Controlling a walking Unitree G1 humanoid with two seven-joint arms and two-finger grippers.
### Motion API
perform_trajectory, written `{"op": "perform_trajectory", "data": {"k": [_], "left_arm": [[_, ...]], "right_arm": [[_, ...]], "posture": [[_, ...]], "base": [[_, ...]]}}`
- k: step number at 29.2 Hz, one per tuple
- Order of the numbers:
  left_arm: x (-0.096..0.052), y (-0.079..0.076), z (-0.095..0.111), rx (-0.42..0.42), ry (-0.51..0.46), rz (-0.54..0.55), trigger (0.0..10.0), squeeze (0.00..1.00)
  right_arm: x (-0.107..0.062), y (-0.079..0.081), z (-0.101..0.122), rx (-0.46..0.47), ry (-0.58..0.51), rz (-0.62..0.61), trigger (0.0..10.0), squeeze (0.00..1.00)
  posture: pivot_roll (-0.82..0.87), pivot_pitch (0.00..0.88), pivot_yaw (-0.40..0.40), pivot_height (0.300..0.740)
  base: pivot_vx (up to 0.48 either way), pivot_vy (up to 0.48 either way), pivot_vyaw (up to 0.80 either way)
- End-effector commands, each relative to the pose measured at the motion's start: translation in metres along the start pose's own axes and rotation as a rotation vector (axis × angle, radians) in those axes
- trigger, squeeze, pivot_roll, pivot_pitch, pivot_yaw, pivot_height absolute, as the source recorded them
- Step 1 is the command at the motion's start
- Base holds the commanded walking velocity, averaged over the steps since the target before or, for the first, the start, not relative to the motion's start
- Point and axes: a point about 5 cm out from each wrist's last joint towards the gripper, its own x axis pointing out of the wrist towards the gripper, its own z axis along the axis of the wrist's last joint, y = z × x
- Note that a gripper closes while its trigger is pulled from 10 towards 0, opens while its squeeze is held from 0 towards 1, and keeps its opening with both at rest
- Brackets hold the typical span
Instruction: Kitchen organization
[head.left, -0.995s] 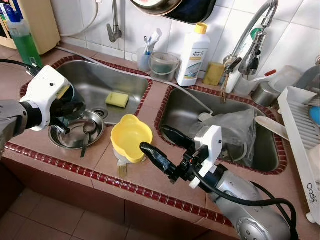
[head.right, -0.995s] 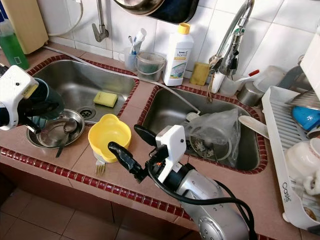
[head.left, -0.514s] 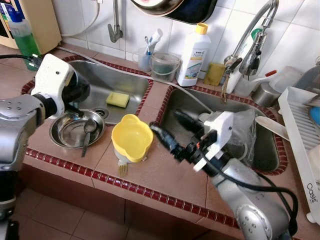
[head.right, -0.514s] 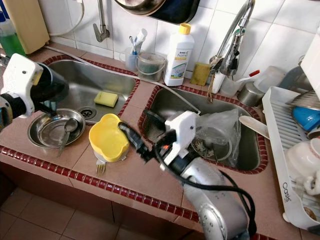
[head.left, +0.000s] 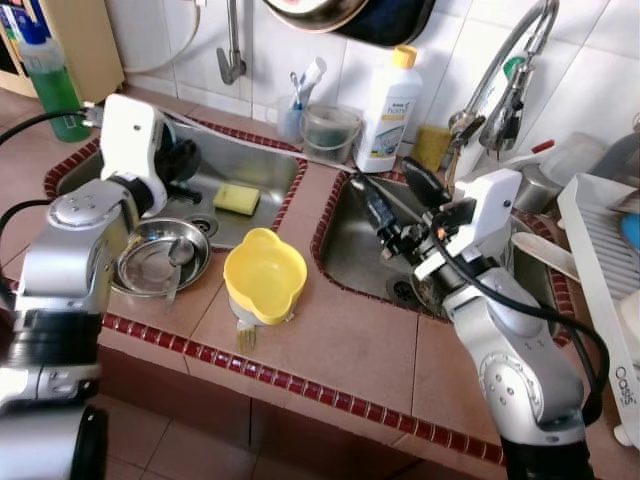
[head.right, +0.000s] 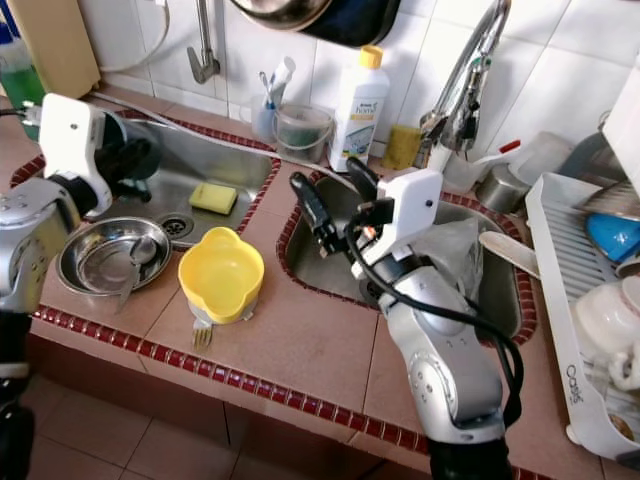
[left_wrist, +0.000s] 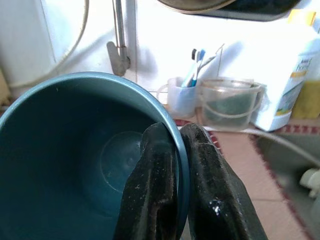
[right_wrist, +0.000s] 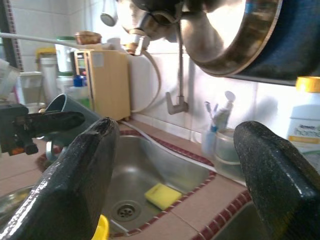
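The teal mug (left_wrist: 75, 160) is held in the left claw (left_wrist: 177, 165), whose two black fingers (left_wrist: 150, 190) are pinched tight on its rim, one inside and one outside; it hangs above the left sink (head.left: 215, 160), just over the steel dish (head.left: 160, 262) that sits at the sink's near edge with a spoon (head.left: 176, 262) lying in it. A yellow sponge (head.left: 234, 198) lies on the sink floor beside the drain. The yellow bowl (head.left: 264, 276) stands on the tiled worktop (head.left: 340, 340) between the two sinks, with a fork (head.left: 243, 337) poking out from under it. The right claw (head.left: 390, 198) is raised over the near left corner of the right sink (head.left: 350, 260), its fingers spread wide apart with nothing between them. Behind, against the tiled wall, stand a white detergent bottle (head.left: 385, 108), a clear tub (head.left: 328, 133) and a cup of toothbrushes (head.left: 293, 112).
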Motion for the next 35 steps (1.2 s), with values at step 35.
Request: {"op": "perform_trajectory", "data": {"k": [35], "left_arm": [[0.017, 0.002, 0.005, -0.044, -0.083, 0.018, 10.0, 0.00]], "right_arm": [[-0.004, -0.002, 0.005, -0.013, -0.015, 0.019, 10.0, 0.00]], "posture": [[0.03, 0.000, -0.064, 0.740]], "base": [[0.176, 0.000, 0.00]]}}
